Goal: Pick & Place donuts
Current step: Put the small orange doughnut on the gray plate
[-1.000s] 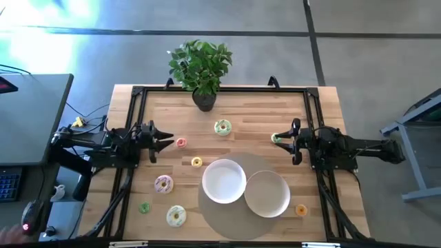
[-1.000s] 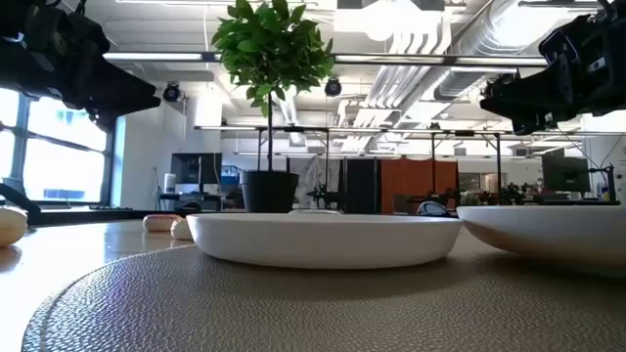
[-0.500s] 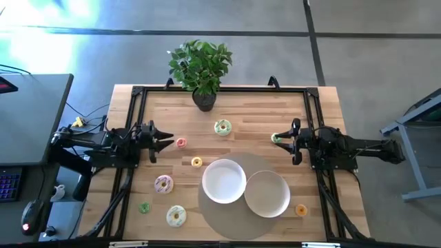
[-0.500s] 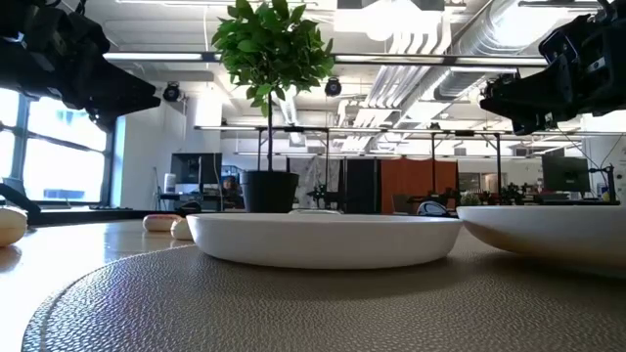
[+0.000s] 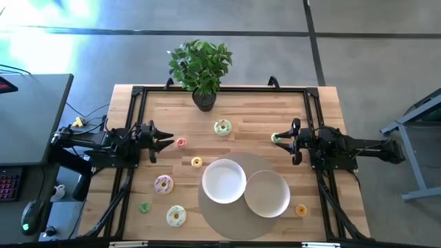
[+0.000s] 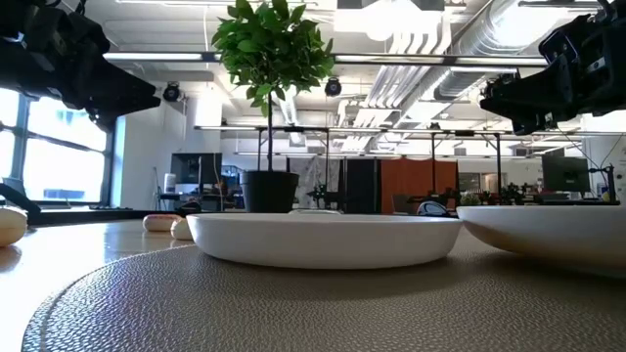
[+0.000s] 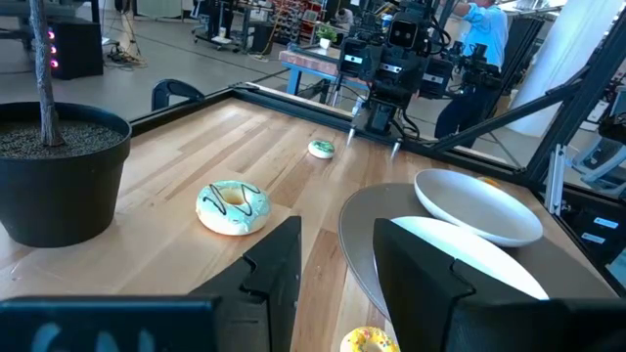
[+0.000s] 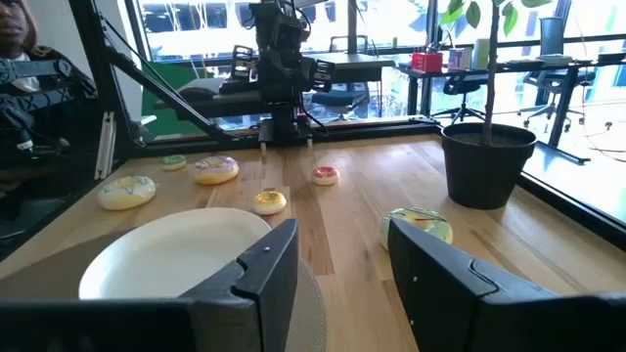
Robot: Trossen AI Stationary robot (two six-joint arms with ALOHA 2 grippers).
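Several small toy donuts lie flat on the wooden table: a green-cream one [image 5: 222,127], a tiny pink one [image 5: 181,142], a tiny yellow one [image 5: 196,162], a larger pink one [image 5: 163,184], a tiny green one [image 5: 144,207], a yellow-white one [image 5: 176,216], an orange one [image 5: 301,210] and a tiny green one [image 5: 276,138]. My left gripper [image 5: 168,142] hovers open at the table's left side, just left of the tiny pink donut. My right gripper [image 5: 286,140] hovers open at the right side, beside the tiny green donut [image 7: 321,149].
Two round white plates [image 5: 224,181] [image 5: 267,193] sit on a round grey mat [image 5: 227,217] near the table's front edge. A potted plant [image 5: 202,69] stands at the far edge. A dark frame [image 5: 134,93] runs around the table. People [image 8: 20,59] [image 7: 484,29] show beyond the table.
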